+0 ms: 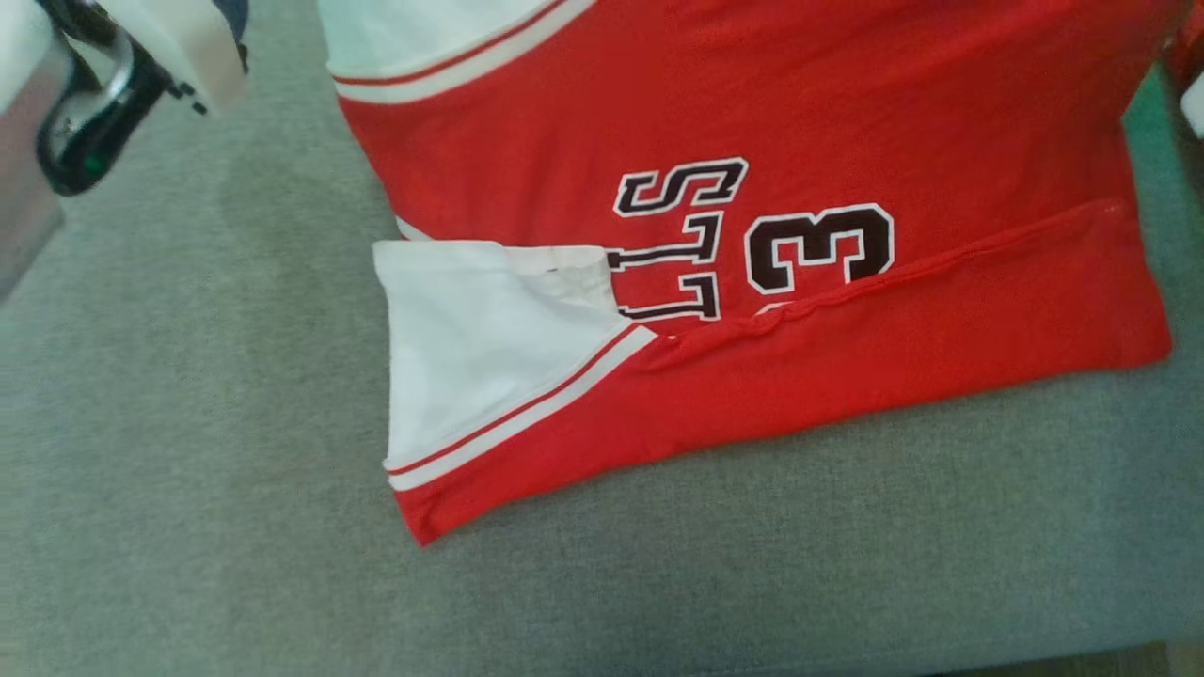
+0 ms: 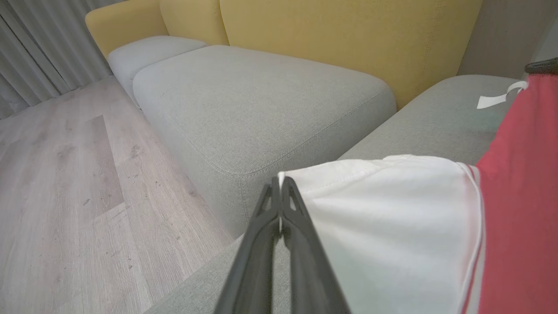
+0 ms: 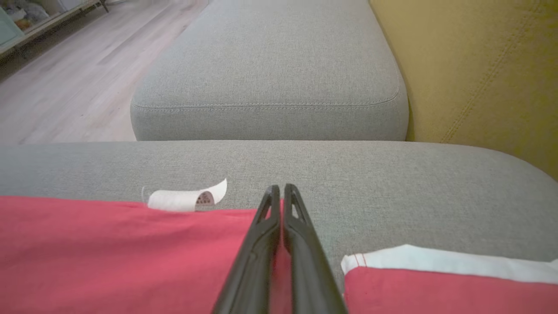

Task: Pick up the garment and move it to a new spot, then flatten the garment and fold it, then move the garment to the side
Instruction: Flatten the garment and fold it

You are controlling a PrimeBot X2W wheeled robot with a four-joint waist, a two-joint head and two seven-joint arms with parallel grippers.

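Note:
The garment (image 1: 752,113) is a red jersey with white sleeves and black lettering, lying on a grey sofa cushion (image 1: 188,423). Its near side is folded over, with one white sleeve (image 1: 470,348) on top. In the left wrist view my left gripper (image 2: 279,185) is shut on the edge of a white sleeve (image 2: 392,218), with a sliver of white cloth pinched between the fingers. In the right wrist view my right gripper (image 3: 281,192) is shut on the red edge of the garment (image 3: 109,253), close to its white label (image 3: 183,199).
A pale and black part of my left arm (image 1: 94,103) hangs at the upper left of the head view. A second grey cushion (image 3: 270,65) adjoins this one, with the yellow backrest (image 3: 479,65) behind. Wooden floor (image 2: 56,196) lies beyond the sofa's edge.

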